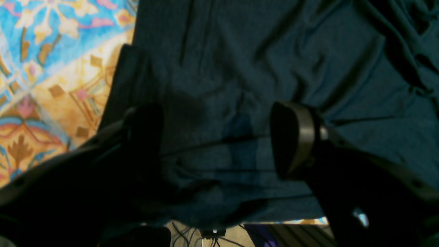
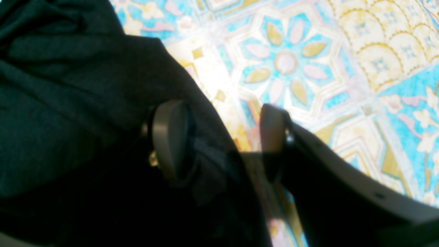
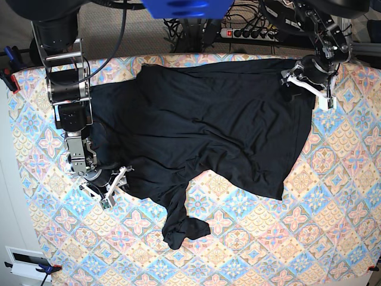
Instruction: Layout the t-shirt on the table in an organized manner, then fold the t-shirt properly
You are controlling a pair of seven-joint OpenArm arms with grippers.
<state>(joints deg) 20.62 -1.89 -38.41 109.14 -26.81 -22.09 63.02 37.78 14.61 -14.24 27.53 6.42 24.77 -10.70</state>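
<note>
The black t-shirt (image 3: pixel 226 119) lies spread over the upper middle of the table (image 3: pixel 250 250), wrinkled, with a twisted tail (image 3: pixel 181 229) trailing toward the front. At the shirt's back right corner my left gripper (image 3: pixel 309 88) stands open; in the left wrist view its fingers (image 1: pixel 295 137) straddle flat fabric (image 1: pixel 240 68) by the table's edge. My right gripper (image 3: pixel 112 187) sits at the shirt's left front edge. In the right wrist view the right gripper (image 2: pixel 221 137) has its jaws apart, and the shirt's edge (image 2: pixel 85 85) hangs loose between them, against one finger (image 2: pixel 169 137).
A power strip and cables (image 3: pixel 250 30) lie on the floor behind the table. Clamps hold the cloth at the left edge (image 3: pixel 9 77) and the front left corner (image 3: pixel 47 268). Bare patterned cloth (image 2: pixel 308 68) spreads left of the right gripper and along the front.
</note>
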